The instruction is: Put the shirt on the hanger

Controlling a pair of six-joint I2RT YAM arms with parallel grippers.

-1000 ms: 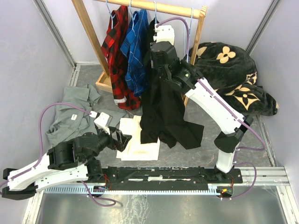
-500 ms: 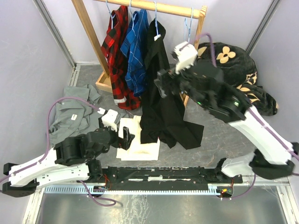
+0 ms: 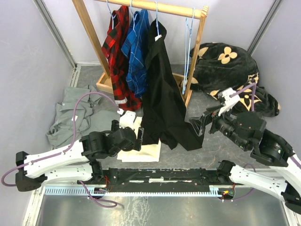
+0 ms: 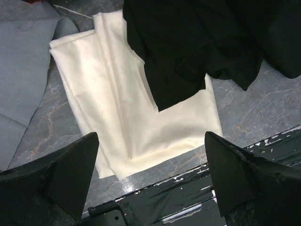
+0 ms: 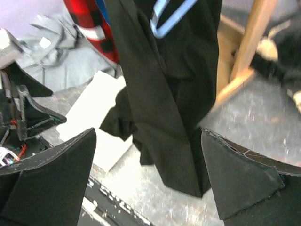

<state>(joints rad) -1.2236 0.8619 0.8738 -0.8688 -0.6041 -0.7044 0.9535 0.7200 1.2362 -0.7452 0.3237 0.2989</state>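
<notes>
Pulled back from the wooden rack, my right gripper now sits high, to the right of the shirt, jaws wide and empty. My left gripper has crept forward, also agape. Only the top external view shows the hanger inside the collar. The left wrist view shows the hem lying on a cream cloth ahead of my fingers.

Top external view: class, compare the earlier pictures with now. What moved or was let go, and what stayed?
The right gripper let go of the shirt at the rack and drew back down and right, fingers open; the shirt hangs on the hanger. The left gripper slid right over the cream cloth. The grey shirt and blanket stayed.
</notes>
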